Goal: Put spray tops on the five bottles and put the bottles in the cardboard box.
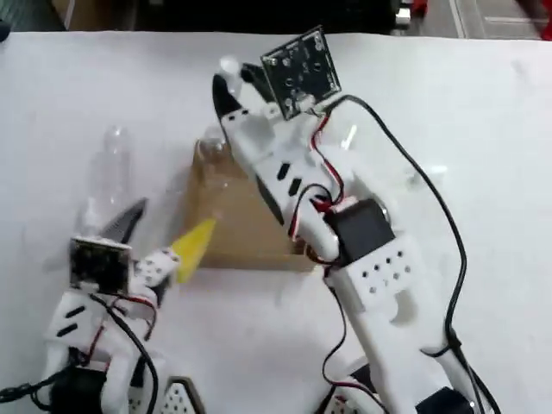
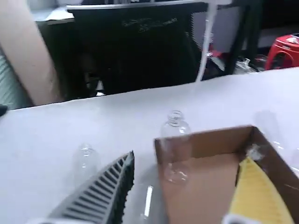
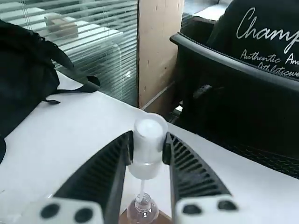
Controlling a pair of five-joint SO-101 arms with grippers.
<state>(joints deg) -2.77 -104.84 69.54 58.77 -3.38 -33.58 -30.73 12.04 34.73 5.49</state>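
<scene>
Now | R gripper (image 3: pixel 148 145) clamped on spray top (image 3: pixel 149 133) over bottle (image 3: pixel 141 208) | L gripper (image 2: pixel 187 159) wide open by box (image 2: pixel 205 141)

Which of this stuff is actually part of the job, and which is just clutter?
Job:
- spray top, clamped in the right jaws
- bottle right under it
- second bottle, on the table beside the box
- cardboard box

Clutter:
- black bag
- black chair
- red stool

Bright, even light; faint, soft shadows.
</scene>
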